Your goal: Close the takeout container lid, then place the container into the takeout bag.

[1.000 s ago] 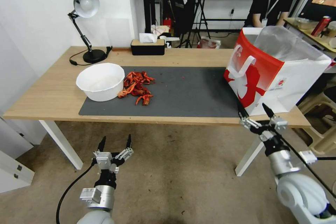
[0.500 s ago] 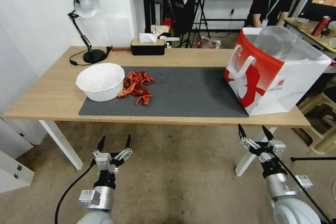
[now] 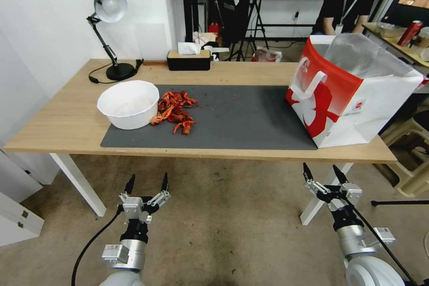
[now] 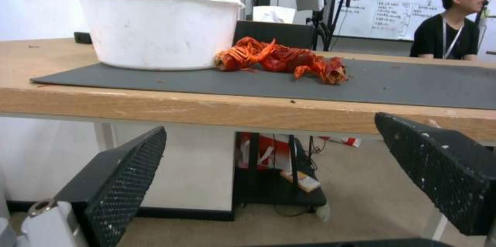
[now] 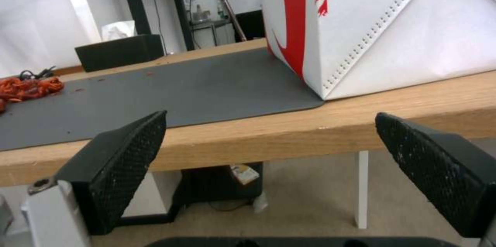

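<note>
left tool [image 3: 146,181] spread, empty; right tool [image 3: 321,172] spread, below takeout bag [image 3: 344,94]

No readable text in these views.
The takeout bag [image 3: 344,94] carries a small round red logo and a line of small print on its white side panel, too small to make out, plus a white figure graphic on the red face. The whiteboard [image 4: 398,3] behind the table bears handwritten lines and boxed grids, all of it illegible.
</note>
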